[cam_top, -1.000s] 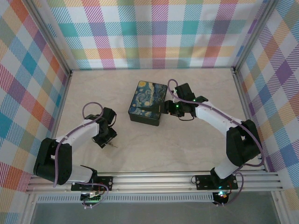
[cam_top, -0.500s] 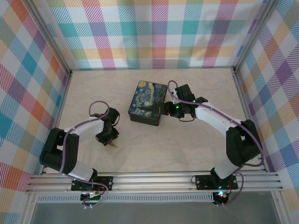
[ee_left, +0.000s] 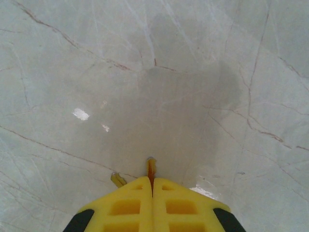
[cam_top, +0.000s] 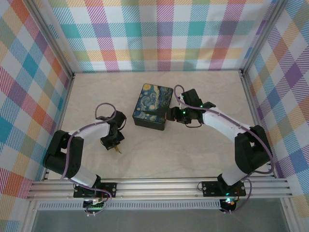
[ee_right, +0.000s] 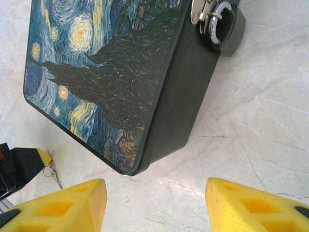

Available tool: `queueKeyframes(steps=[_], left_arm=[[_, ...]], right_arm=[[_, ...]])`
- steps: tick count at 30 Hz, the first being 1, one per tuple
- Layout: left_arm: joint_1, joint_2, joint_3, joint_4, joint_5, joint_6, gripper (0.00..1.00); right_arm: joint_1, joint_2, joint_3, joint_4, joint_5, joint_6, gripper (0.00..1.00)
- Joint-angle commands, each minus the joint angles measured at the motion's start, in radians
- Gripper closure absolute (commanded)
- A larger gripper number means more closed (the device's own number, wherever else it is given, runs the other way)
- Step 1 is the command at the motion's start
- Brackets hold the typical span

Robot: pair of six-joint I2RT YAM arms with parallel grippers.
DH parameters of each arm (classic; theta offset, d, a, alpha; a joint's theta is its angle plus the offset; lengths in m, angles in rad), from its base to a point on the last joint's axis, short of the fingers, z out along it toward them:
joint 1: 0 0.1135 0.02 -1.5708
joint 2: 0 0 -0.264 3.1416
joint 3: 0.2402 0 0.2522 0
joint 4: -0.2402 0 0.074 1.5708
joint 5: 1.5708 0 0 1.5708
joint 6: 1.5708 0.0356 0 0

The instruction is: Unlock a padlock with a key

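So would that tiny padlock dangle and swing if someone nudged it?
Probably. The padlock hangs from the silvery latch on the side of the box, so it likely pivots freely rather than staying put. Its dark body looks solid, so it is probably stiff and fairly heavy for its size.

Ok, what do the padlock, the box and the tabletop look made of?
Padlock: metal by the look, dull dark body, shiny silvery shackle catching light. Box: probably tin, glossy Starry Night print on the lid, smooth black sides. Tabletop: pale veined marble look with glare spots, possibly laminate.
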Motion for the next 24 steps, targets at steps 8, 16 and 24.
queueKeyframes(steps=[8,16,24], left_arm=[[-0.017,-0.039,0.122,-0.094,0.022,0.031,1.0],[-0.075,-0.066,0.266,-0.162,0.075,0.044,1.0],[-0.16,-0.123,0.377,0.011,0.243,0.062,1.0]], right_arm=[[0.006,-0.049,-0.026,0.007,-0.062,-0.043,0.44],[0.085,-0.053,-0.027,0.155,-0.273,-0.132,0.44],[0.117,-0.006,-0.037,0.437,-0.482,0.032,0.54]])
